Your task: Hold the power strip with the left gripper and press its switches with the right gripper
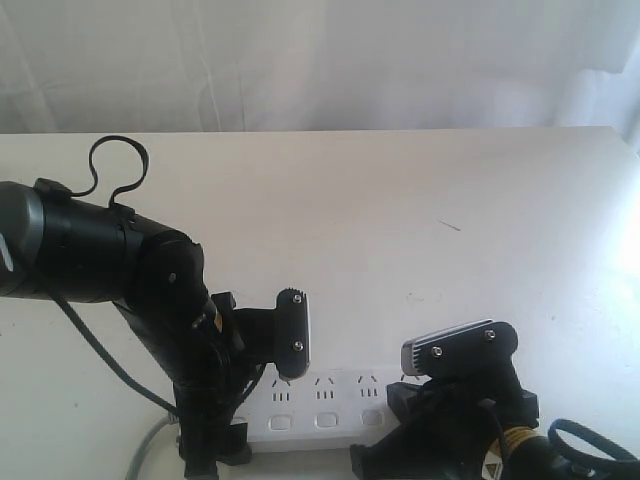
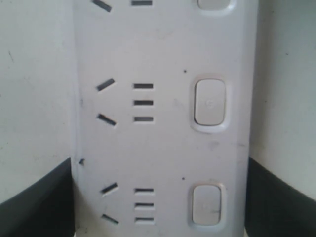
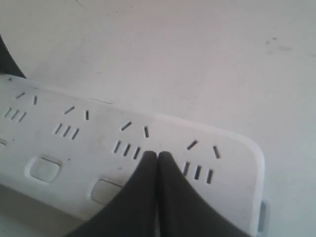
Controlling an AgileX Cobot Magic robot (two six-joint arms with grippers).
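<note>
Exterior view places the long flat white plastic power strip (image 1: 325,400) low in frame on the white table (image 1: 400,200), black left gripper (image 2: 159,165) clamped across its width, black right gripper (image 3: 157,157) jaws pressed together, tips at its socket face.

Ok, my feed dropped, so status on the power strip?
Left gripper closed on power strip's long edges. Right gripper shut, tip over sockets, beside a switch, press unconfirmed. No obstruction seen.
</note>
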